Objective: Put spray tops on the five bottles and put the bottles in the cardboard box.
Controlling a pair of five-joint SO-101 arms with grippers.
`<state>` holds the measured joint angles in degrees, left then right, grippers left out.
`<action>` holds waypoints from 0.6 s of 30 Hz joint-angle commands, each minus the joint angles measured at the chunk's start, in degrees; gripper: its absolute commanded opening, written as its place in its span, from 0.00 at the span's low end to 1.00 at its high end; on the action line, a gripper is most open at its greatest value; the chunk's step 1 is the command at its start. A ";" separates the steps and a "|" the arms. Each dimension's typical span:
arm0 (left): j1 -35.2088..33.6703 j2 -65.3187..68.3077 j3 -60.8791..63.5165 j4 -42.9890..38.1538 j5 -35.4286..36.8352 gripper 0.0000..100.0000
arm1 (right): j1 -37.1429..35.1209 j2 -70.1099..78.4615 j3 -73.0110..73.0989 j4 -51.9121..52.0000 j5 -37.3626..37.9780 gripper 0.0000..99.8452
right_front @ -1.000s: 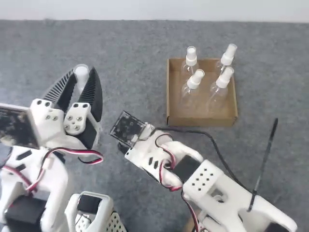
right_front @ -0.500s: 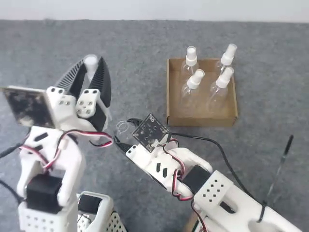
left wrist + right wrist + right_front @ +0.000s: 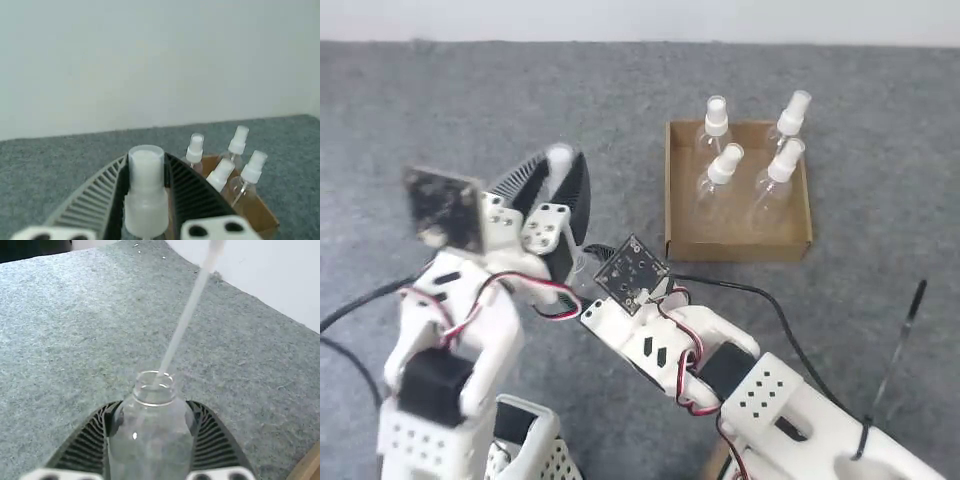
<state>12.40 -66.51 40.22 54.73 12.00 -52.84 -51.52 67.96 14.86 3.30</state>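
Surface: grey felt-covered table (image 3: 440,100), with a plain pale wall behind.
Cardboard box: the cardboard box (image 3: 737,246) sits at 2 o'clock on the table in the high view. It holds four capped bottles (image 3: 712,190), all upright.
Fifth bottle: the clear bottle (image 3: 150,440) is open-mouthed and off the box's 8 o'clock corner, outside the box.
Right end effector: the right end effector (image 3: 154,407) is clenched on the bottle's body just below the shoulder. The neck stands free.
Left end effector: the left end effector (image 3: 146,159) grasps the white spray top (image 3: 146,200) by its head. It is raised, at 12 o'clock of the bottle in the high view.
Dip tube: the dip tube (image 3: 187,315) runs down at a slant, and its tip appears just inside the bottle mouth (image 3: 154,387).
Step in hand: judged to be fitting the last spray top, with four of five bottles already boxed.
Method advised: bring the top directly over the mouth so the tube stands vertical, then lower it straight. Keep the bottle gripped firm and level.
Closure type: the pictures do not show whether the top screws or pushes on.
Risk: a slanted descent may bow the tube or tip the bottle.
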 commanded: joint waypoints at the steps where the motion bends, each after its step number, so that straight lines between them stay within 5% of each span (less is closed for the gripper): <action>1: -0.09 -0.97 2.95 -2.90 0.79 0.01 | -0.22 -0.31 -0.70 -1.10 -0.79 0.01; 18: -1.85 -1.05 5.85 0.97 -3.60 0.01 | 6.73 -0.31 4.22 -14.46 -6.68 0.01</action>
<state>10.81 -66.42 46.46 55.16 9.54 -48.70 -51.52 72.70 2.46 -0.57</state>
